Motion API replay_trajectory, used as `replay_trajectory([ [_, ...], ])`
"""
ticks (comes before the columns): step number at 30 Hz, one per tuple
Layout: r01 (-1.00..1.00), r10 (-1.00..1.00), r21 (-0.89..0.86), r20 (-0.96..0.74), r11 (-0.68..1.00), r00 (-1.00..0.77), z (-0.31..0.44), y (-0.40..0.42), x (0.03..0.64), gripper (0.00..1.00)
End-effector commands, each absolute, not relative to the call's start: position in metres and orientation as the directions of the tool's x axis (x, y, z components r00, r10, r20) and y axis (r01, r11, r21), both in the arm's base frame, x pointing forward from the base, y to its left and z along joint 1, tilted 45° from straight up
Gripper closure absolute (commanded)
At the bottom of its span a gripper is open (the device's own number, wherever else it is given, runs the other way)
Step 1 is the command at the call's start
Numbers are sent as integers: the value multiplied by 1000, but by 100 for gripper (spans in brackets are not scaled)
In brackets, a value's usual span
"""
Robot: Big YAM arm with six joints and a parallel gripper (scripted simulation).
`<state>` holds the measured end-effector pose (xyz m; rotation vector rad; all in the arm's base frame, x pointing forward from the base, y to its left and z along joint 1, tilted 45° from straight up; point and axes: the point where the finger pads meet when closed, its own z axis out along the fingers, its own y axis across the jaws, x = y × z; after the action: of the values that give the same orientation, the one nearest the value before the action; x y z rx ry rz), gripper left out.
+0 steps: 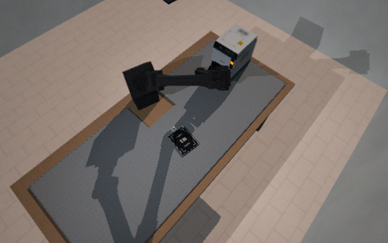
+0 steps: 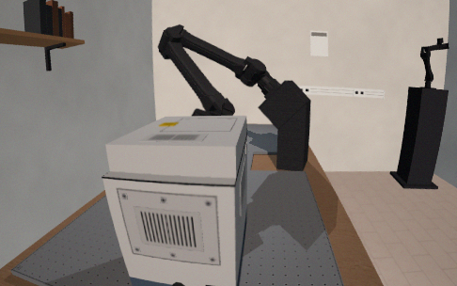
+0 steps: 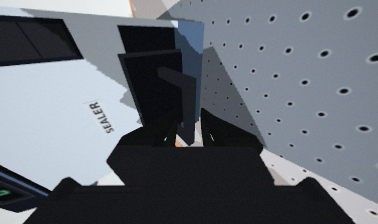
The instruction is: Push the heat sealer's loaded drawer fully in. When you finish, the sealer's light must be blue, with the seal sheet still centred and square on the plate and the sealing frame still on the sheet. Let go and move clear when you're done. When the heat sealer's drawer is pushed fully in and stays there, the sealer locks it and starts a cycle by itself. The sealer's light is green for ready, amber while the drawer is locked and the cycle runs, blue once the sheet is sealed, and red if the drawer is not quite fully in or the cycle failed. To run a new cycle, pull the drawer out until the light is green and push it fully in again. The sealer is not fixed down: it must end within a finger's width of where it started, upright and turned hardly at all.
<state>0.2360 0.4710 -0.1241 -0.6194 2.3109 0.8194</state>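
Note:
The white heat sealer stands at the far end of the grey perforated table; it also shows from behind in the exterior view. Its light glows amber. In the wrist view the dark drawer front with its bar handle sits against the sealer's face, which is marked SEALER. My gripper is right at the drawer front, its fingers a little apart on either side of the handle's lower end, gripping nothing. It also shows in the top view. The seal sheet, plate and sealing frame are hidden inside.
A black tag plate lies mid-table. My arm's base stands on the table's left edge. A black stand is on the floor to the right, and a shelf hangs on the left wall.

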Motion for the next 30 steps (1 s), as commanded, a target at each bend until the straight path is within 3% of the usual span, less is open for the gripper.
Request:
replay_trajectory([
  [1,-602,-224,397,-675,693,-703,-122,473,234,70],
  [30,-619,-228,397,-686,678,-691,-89,448,213,70],
])
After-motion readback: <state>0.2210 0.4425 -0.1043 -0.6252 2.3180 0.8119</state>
